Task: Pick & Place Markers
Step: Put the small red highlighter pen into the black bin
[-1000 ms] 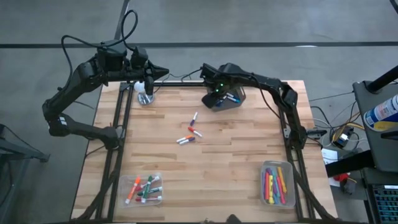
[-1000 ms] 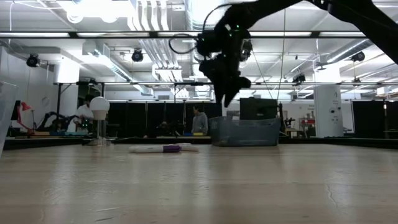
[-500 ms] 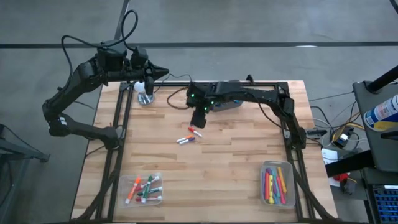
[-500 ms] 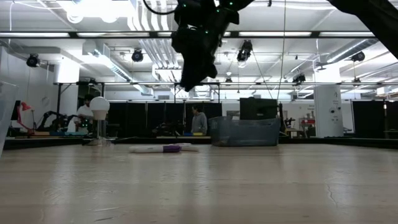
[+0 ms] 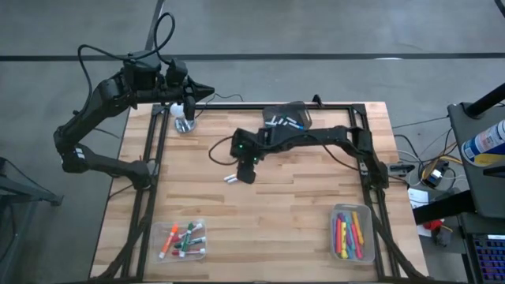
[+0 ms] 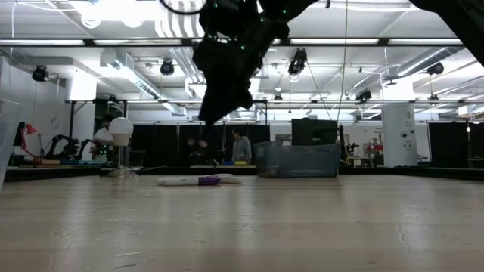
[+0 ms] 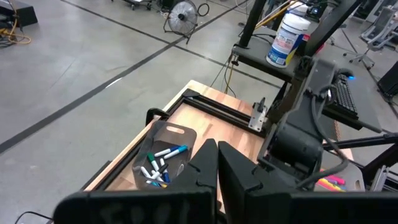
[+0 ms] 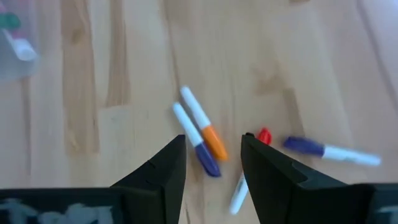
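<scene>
On wood tabletop (image 5: 300, 205), loose markers (image 8: 205, 134) mid-table, lab bkgd w/ ceiling lights

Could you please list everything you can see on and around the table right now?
Loose markers: four, white bodies with orange, blue, red and purple caps, mid-table under the right claw.
Bin: one, dark, far edge of the table, holding blue-capped markers.
Left tray: one, clear, near-left corner, holding red, orange and green markers.
Right tray: one, clear, near-right corner, holding yellow, pink, orange and blue markers.
Lamp: one, white globe on a round base, far-left corner.
Table: one, light wood with a black frame.
People: two, in the room beyond the table.
Left claw: shut, parked beyond the far-left corner.
Right claw: open, poised above the loose markers.
</scene>
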You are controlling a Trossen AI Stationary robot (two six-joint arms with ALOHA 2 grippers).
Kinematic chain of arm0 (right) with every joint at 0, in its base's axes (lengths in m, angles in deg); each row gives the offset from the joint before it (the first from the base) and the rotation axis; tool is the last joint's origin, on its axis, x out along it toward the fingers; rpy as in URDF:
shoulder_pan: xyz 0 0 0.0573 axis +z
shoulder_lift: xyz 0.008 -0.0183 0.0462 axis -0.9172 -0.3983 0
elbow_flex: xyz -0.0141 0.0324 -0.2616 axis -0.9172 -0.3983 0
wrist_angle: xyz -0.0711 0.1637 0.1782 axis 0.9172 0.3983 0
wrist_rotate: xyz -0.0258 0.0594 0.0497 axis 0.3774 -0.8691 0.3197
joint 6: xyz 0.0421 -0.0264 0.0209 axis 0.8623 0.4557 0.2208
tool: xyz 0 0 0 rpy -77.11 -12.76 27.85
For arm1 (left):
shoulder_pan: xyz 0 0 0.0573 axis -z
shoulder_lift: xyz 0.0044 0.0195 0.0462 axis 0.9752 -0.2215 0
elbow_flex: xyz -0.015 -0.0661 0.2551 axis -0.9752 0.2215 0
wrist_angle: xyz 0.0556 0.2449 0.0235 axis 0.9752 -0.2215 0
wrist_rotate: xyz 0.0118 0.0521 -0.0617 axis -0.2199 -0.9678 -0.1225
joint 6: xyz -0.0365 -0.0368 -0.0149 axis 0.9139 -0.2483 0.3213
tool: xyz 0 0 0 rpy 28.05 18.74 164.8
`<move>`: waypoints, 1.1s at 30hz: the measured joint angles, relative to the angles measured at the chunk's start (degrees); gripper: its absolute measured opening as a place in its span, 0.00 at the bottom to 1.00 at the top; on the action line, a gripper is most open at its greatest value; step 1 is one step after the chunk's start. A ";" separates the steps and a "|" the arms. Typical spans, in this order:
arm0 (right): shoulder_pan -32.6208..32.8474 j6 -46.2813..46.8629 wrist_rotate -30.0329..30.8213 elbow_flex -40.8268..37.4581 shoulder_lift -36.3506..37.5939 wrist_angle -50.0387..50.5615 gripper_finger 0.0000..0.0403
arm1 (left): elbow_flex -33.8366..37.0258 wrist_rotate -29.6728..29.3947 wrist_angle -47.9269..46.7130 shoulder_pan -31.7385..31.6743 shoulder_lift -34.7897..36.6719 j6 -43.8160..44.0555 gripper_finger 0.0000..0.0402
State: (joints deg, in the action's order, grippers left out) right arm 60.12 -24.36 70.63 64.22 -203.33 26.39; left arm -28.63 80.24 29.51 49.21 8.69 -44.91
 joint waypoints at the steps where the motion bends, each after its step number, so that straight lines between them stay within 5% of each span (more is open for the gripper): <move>1: 0.04 0.77 0.07 -0.98 -0.01 -0.41 0.36 | 0.00 0.00 0.00 0.00 0.00 0.01 0.02; 33: -0.67 10.31 2.45 -22.94 -0.05 -18.91 0.23 | 0.00 0.00 -0.02 0.00 0.00 0.06 0.02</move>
State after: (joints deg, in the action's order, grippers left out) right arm 59.46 -14.05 73.08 41.28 -203.38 7.47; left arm -28.63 80.24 29.49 49.21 8.69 -44.85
